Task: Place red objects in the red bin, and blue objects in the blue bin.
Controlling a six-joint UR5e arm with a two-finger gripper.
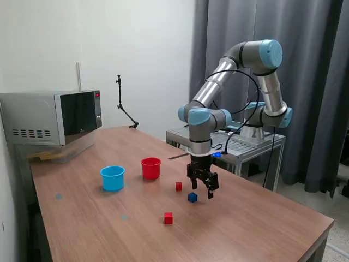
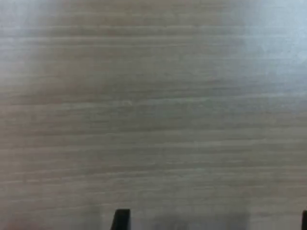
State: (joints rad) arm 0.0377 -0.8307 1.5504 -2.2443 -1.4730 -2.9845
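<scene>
Beside the blue cube (image 1: 192, 197), gripper (image 1: 205, 191) low over the table (image 1: 262, 218), spread wide, empty. Off-centre descent likely to knock it aside.

The wooden bench (image 1: 245, 218) carries a microwave (image 1: 54, 117) at its far corner. Near the red cup (image 1: 151, 168), the light-blue cup (image 1: 113, 178) stands at the exterior view's left; a red cube (image 1: 179, 186), blue cube (image 1: 192, 197) and second red cube (image 1: 168, 218) lie right and nearer.
</scene>
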